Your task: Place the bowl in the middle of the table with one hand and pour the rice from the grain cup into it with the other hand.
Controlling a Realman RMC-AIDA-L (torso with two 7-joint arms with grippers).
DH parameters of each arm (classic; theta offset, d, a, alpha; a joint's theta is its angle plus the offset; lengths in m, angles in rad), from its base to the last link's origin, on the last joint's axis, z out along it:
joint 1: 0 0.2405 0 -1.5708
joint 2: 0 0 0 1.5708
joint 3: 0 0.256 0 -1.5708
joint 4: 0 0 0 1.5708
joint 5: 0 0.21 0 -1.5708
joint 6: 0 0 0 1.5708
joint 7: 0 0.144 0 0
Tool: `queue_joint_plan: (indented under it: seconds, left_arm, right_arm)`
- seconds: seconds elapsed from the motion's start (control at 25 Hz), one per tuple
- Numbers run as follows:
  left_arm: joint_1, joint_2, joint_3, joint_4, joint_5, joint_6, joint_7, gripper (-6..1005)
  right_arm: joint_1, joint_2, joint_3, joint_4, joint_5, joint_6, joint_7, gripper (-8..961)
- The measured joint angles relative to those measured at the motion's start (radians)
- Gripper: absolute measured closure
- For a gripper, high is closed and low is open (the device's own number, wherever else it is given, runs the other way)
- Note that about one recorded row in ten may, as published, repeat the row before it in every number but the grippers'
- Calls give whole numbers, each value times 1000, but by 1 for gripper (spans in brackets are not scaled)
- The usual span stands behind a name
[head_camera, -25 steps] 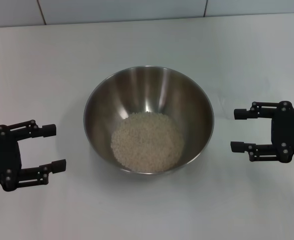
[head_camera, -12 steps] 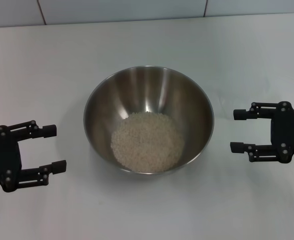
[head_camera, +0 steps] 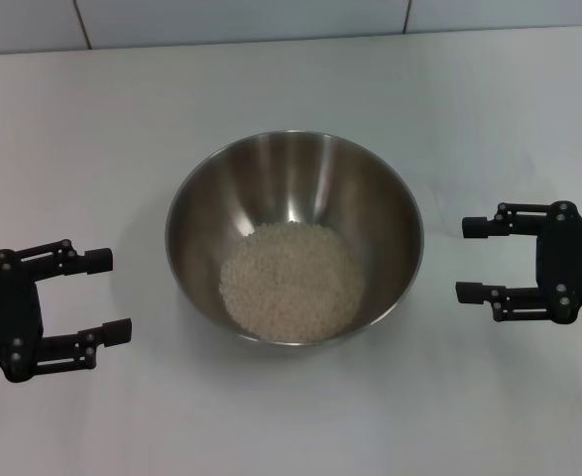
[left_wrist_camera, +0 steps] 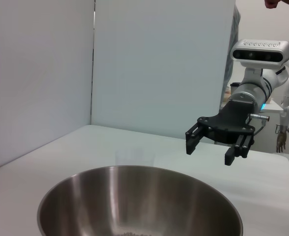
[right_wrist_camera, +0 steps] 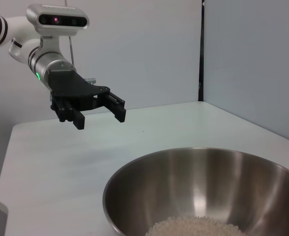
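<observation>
A large round stainless-steel bowl sits upright on a plain white table. Take the bowl as the landmark for everything else. Inside it, a pale off-white mound of rice covers the bottom and lies a little toward the side nearest the robot.

The left gripper hovers to the left of the bowl, apart from its rim, with its two black fingers pointing toward the bowl. Its jaws are spread wide and hold nothing.

The right gripper hovers to the right of the bowl, also apart from the rim, with its fingers pointing toward the bowl. Its jaws too are spread wide and empty.

In the left wrist view, a small clear grain cup stands upright on the table just beyond the bowl's far rim. It is faint and nearly see-through, and whether anything remains in it cannot be told. The cup is apart from both grippers.
</observation>
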State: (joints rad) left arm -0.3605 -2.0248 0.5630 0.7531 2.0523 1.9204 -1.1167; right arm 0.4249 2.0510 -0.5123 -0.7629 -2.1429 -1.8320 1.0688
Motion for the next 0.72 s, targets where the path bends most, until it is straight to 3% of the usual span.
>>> queue_joint_plan:
  seconds: [0.72]
  left_arm:
    - [-3,2,0,0,0,5,-11,227]
  right_arm:
    - [1,0,-8,-9,0,-1,10,232]
